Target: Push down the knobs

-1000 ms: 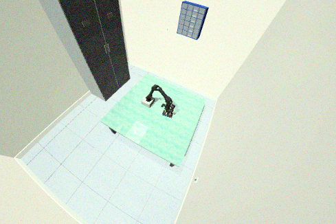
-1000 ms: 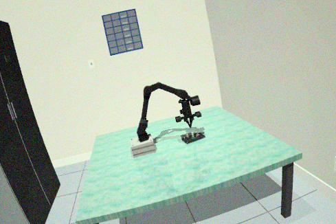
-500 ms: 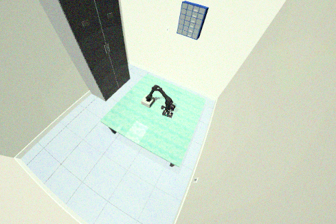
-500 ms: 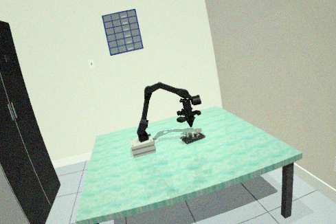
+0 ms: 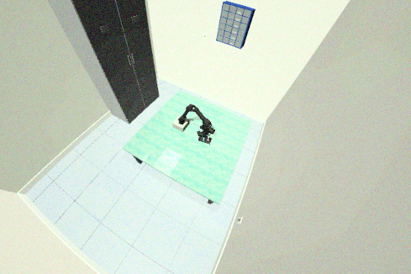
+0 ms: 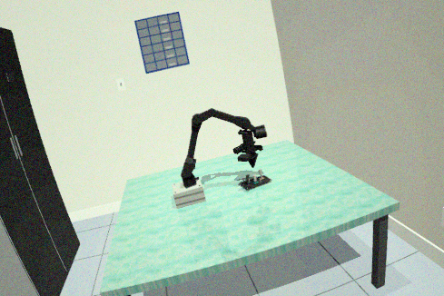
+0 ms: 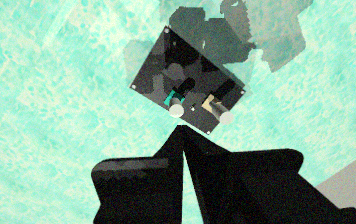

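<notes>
The circuit board (image 7: 145,81) (image 6: 263,182) stands on the table, dark, with light corner spots. In the wrist view a pale-topped knob (image 7: 176,110) rises at the teal potentiometer (image 7: 173,96), and another pale-topped knob (image 7: 226,117) at the tan potentiometer (image 7: 209,103). A round grey shape (image 7: 175,70), perhaps a shaded knob, lies farther up the board. How far down each knob sits cannot be told. My gripper (image 7: 181,129) (image 6: 252,165) is shut and empty. Its tips are above the board, just below the teal potentiometer's knob in the wrist view, apparently touching nothing.
The arm's pale base block (image 5: 180,125) (image 6: 189,198) stands on the green table (image 5: 197,168) (image 6: 203,241), to the board's left in the exterior view. The arm's shadow falls across part of the board. A dark cabinet (image 5: 121,55) (image 6: 22,159) stands beyond the table.
</notes>
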{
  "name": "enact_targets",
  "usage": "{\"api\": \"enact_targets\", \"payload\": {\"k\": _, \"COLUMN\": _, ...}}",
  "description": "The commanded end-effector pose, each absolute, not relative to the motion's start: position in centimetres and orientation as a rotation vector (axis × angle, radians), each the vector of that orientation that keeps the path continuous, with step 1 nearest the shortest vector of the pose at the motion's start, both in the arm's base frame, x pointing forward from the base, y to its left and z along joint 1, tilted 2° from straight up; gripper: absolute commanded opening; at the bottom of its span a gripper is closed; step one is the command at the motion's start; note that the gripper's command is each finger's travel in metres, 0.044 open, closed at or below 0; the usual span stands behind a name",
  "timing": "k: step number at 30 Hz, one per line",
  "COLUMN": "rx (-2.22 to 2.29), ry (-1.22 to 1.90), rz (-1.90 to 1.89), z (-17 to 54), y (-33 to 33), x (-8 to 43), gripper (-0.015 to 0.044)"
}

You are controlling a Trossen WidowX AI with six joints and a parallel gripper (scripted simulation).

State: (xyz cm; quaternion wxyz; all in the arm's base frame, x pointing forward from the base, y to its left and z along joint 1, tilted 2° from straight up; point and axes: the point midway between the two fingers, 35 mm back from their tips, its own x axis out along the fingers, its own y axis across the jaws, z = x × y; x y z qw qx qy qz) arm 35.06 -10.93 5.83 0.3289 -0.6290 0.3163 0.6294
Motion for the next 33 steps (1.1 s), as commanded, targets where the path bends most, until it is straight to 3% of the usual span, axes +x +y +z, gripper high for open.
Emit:
{"api": "enact_targets", "payload": {"k": 1, "rx": -1.66, "ry": 0.816, "rz": 1.667, "z": 5.6, "y": -11.0, "x": 35.0, "gripper": 0.0}}
{"api": "enact_targets", "payload": {"k": 33, "rx": -1.659, "ry": 0.816, "rz": 1.667, "z": 1.7, "y": -10.9, "x": 35.0, "gripper": 0.0}}
